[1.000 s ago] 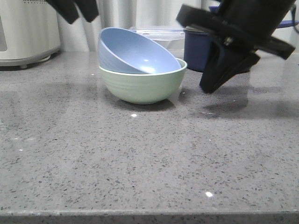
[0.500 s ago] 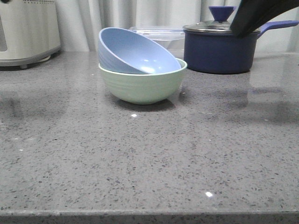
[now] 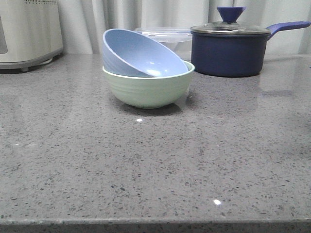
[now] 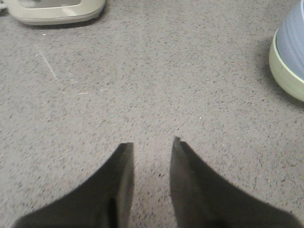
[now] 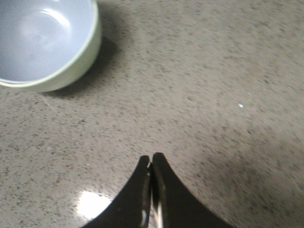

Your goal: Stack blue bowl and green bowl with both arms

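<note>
The blue bowl (image 3: 141,54) sits tilted inside the green bowl (image 3: 148,88) on the grey counter, its left side raised above the green rim. Neither gripper shows in the front view. In the left wrist view my left gripper (image 4: 152,144) is open and empty above bare counter, with the stacked bowls at the frame's edge: green bowl (image 4: 284,70), blue bowl (image 4: 292,42). In the right wrist view my right gripper (image 5: 151,156) is shut and empty above the counter, apart from the green bowl (image 5: 71,66) holding the blue bowl (image 5: 42,35).
A dark navy lidded saucepan (image 3: 228,51) stands behind the bowls at the right. A clear plastic container (image 3: 165,36) is behind the bowls. A white appliance (image 3: 29,34) stands at the back left, also in the left wrist view (image 4: 54,9). The counter's front edge (image 3: 155,222) is near.
Both arms have risen out of the front view: the right gripper, which was beside the green bowl, lifted up and away. The bowls have not moved.
</note>
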### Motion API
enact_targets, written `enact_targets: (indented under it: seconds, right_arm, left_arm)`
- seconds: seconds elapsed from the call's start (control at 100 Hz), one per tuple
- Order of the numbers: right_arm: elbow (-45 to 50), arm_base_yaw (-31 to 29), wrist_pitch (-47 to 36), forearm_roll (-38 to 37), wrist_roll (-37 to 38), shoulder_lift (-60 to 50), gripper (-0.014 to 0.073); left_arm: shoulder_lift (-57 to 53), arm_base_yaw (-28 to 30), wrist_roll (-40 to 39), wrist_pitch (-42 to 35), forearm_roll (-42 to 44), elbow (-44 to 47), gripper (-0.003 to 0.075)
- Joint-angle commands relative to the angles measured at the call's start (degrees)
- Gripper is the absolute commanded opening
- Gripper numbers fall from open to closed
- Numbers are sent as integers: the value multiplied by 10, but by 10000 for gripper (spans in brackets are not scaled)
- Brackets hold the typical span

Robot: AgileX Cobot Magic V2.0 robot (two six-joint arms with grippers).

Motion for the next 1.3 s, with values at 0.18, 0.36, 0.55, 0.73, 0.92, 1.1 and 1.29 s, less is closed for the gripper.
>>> enact_targets:
  seconds: [0.18, 0.36, 0.55, 0.73, 0.92, 1.1, 1.29]
  right_arm:
    - [49, -46, -57, -9, -2, -113, 11]
    - [96, -47, -81, -9, -2, -199, 11]
    - [150, -47, -103, -17, -2, -303, 11]
    - [181, -47, -89, -22, -2, -380, 11]
    - [188, -47, -85, -22, -2, -397, 11]
    - [188, -47, -85, -22, -2, -397, 11]
    - [188, -47, -85, -22, -2, -397, 11]
  left_arm:
    - [-125, 10, -7, -46, 7, 68, -20]
    - [-203, 10, -7, -53, 8, 115, -20]
    - [-284, 10, -7, -53, 9, 148, -20]
    - [-332, 10, -7, -54, 9, 170, -20]
    - [-339, 10, -7, -54, 9, 184, -20]
    - [-339, 10, -7, -54, 9, 186, -20]
    - [-339, 10, -7, -54, 9, 186, -20]
